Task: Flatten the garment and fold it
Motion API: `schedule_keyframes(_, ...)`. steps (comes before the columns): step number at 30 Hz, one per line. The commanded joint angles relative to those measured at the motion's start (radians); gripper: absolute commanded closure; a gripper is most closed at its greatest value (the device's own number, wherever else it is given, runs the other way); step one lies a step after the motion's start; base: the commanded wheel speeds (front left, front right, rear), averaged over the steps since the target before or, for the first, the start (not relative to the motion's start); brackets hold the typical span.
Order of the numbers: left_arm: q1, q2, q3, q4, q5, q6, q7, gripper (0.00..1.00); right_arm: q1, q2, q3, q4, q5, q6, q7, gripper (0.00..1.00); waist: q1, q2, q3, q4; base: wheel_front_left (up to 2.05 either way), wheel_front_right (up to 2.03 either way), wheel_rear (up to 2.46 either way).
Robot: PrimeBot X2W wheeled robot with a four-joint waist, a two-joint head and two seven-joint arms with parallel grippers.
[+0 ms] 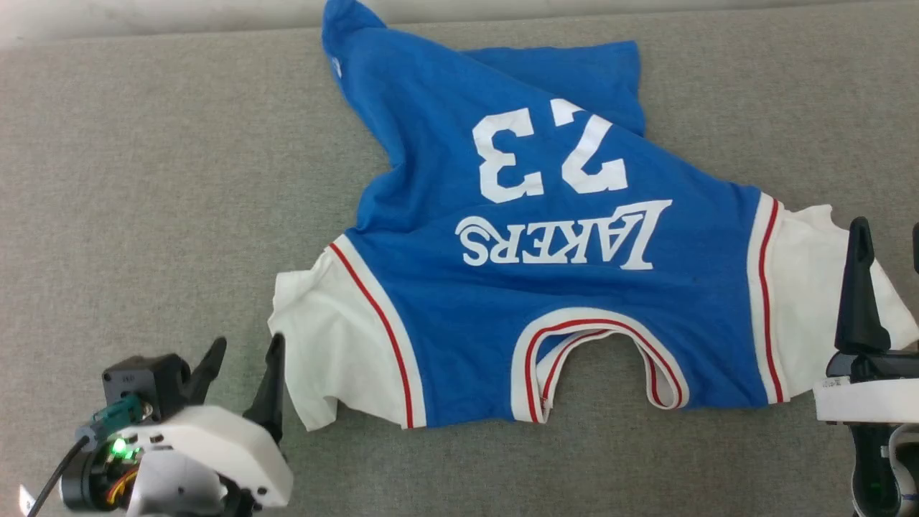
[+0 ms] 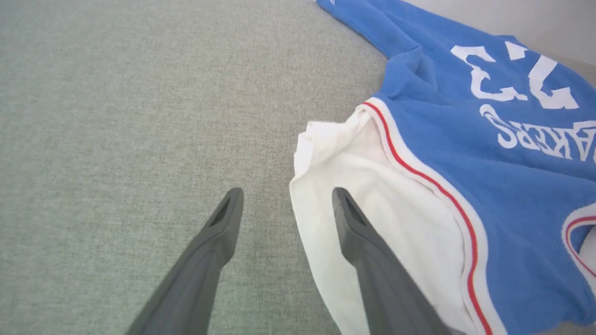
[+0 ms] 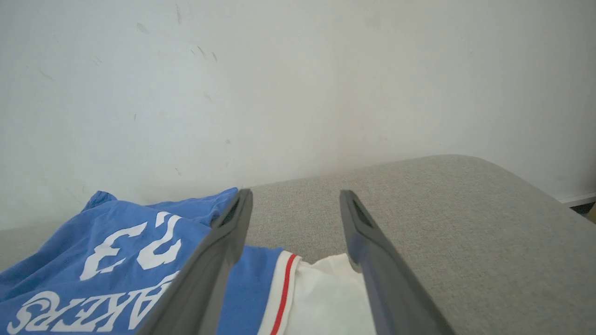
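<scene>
You are looking down at a blue shirt with white sleeves. It is lying print up in the middle of a grey padded surface, its collar facing the near edge. Both sleeves are lying spread out, but the lower half is bunching and twisting toward the far edge, by the wall. Your left claw is standing open at the edge of the left sleeve, gripping nothing. Your right claw is hovering open over the right sleeve, also empty. Flattening is looking only partly done, and no fold is showing yet.
</scene>
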Motion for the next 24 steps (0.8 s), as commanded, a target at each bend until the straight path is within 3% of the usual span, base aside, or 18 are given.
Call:
schedule_keyframes(1,0.023,0.017,-0.001,-0.01,-0.008,-0.003,0.018,0.0,0.003,0.002,0.006,-0.005,-0.004,-0.002,0.004,0.0,0.0001,0.0,0.003,0.006,0.0,0.0,0.0)
schedule_keyframes(13,0.091,-0.008,-0.041,-0.068,-0.118,-0.036,0.096,0.0,-0.006,0.002,0.006,-0.006,-0.008,-0.002,0.004,0.0,0.0001,0.0,0.038,0.008,0.0,0.0,0.0)
schedule_keyframes(18,0.099,0.005,-0.049,-0.024,-0.112,-0.026,0.122,0.0,-0.013,0.002,0.009,-0.002,-0.005,-0.002,0.002,0.0,0.0001,0.0,0.049,0.004,0.0,0.0,0.0)
schedule_keyframes(24,0.071,-0.035,-0.079,0.056,-0.153,-0.063,0.125,0.0,-0.024,0.002,0.01,0.003,-0.004,-0.002,0.001,0.0,0.0001,0.0,0.058,0.0,0.0,0.0,0.0)
